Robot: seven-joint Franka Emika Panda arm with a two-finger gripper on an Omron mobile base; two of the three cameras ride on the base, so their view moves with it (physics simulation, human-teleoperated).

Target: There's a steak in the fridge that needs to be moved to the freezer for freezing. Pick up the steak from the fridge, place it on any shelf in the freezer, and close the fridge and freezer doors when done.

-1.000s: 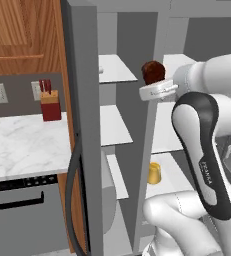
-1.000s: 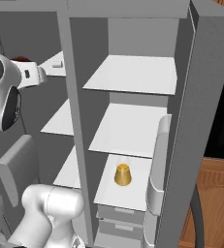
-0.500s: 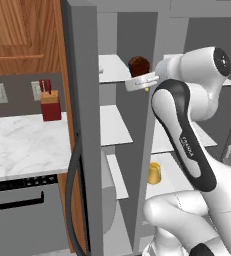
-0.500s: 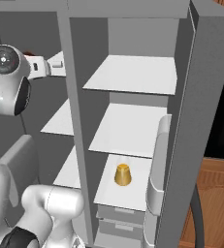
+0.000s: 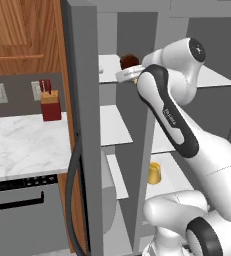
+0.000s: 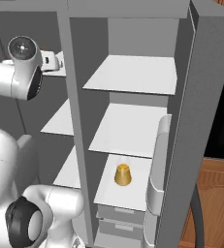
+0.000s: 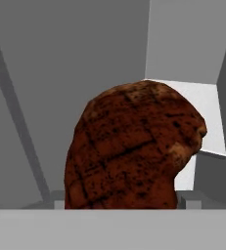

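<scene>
The steak (image 5: 129, 61) is a dark red-brown lump held just above the freezer's top shelf (image 5: 108, 68), left of the grey divider (image 5: 152, 110). My gripper (image 5: 128, 71) is shut on it from below and behind. In the hand view the steak (image 7: 134, 146) looms close and hides the fingertips, with a white freezer shelf (image 7: 208, 114) beyond it. The freezer (image 5: 114, 130) is the narrow left compartment. The fridge (image 6: 133, 126) is the wide right one. Both doors stand open: the freezer door (image 5: 82, 125) and the fridge door (image 6: 200, 121).
A yellow cup (image 5: 154, 172) stands on a lower fridge shelf (image 6: 133, 189), also visible as the yellow cup (image 6: 122, 174). Left of the freezer door lie a marble counter (image 5: 22, 145) with a red knife block (image 5: 50, 102) and an oven front (image 5: 17, 205). Grey drawers (image 6: 118, 218) sit under the fridge shelves.
The arm has swung the steak leftward, from in front of the divider to the freezer's top shelf level. The elbow has risen and folded over. The doors and the cup have not moved.
</scene>
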